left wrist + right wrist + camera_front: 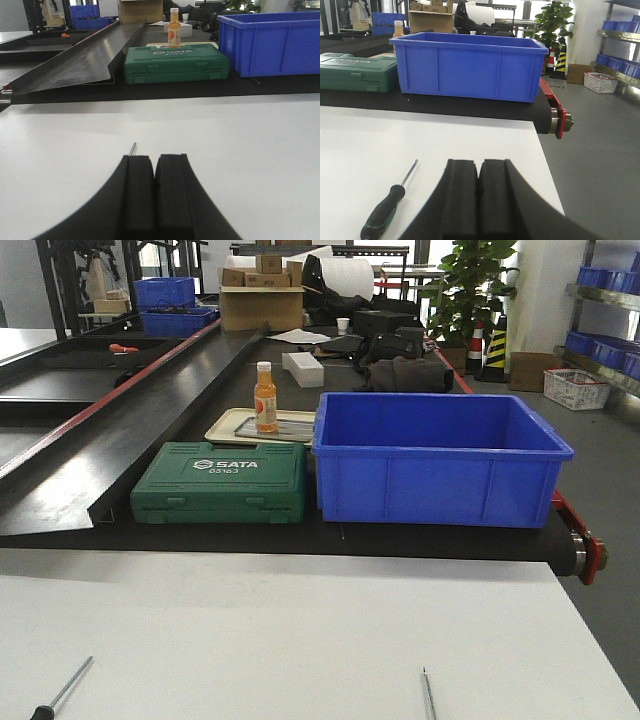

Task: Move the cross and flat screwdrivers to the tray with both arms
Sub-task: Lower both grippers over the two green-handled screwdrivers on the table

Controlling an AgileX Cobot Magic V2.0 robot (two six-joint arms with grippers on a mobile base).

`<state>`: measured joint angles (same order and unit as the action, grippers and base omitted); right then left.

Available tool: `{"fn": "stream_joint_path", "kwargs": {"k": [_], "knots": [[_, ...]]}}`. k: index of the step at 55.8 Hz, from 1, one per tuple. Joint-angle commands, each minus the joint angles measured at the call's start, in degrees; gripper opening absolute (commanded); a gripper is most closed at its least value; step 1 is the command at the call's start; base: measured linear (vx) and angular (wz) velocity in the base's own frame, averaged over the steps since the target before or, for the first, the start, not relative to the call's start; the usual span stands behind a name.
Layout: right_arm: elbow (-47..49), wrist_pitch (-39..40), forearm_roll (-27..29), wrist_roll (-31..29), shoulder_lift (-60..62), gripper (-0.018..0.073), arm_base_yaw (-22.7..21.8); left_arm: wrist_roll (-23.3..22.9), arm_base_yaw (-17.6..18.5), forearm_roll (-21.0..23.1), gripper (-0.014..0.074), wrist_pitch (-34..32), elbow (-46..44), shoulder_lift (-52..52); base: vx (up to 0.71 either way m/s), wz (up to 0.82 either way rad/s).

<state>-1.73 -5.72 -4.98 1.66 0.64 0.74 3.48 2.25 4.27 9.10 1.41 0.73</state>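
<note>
The right-hand screwdriver (pixel 382 217) (chunky black handle with green accents, long thin silver shaft) lay flat on the white counter (pixel 470 140). It sat just left of the black right end effector (pixel 479 162), whose jaws were pressed together on nothing. The matching left screwdriver (pixel 62 687) lay further left; only its shaft tip showed beyond the left end effector (pixel 154 157), likewise closed and empty. Behind stood a green tool case (pixel 220 482) and a deep blue plastic bin (pixel 440 465).
</note>
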Motion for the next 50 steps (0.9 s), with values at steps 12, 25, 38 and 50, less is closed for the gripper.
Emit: {"fn": "stream_joint_path", "kwargs": {"k": [12, 25, 38, 50], "knots": [[-0.5, 4.6, -0.5, -0.1, 0.3, -0.0008, -0.3, -0.3, 0.1, 0.1, -0.0006, -4.7, -1.3, 0.7, 0.00, 0.00], [-0.5, 4.6, -0.5, -0.1, 0.3, -0.0008, -0.3, -0.3, 0.1, 0.1, -0.0006, -4.7, -1.3, 0.7, 0.00, 0.00], [-0.5, 4.6, -0.5, -0.1, 0.3, -0.0008, -0.3, -0.3, 0.1, 0.1, -0.0006, -8.6, -1.4, 0.7, 0.00, 0.00], [-0.5, 8.2, -0.5, -0.1, 0.3, -0.0008, -0.3, -0.3, 0.1, 0.1, -0.0006, -15.8, -1.4, 0.7, 0.00, 0.00]]}}
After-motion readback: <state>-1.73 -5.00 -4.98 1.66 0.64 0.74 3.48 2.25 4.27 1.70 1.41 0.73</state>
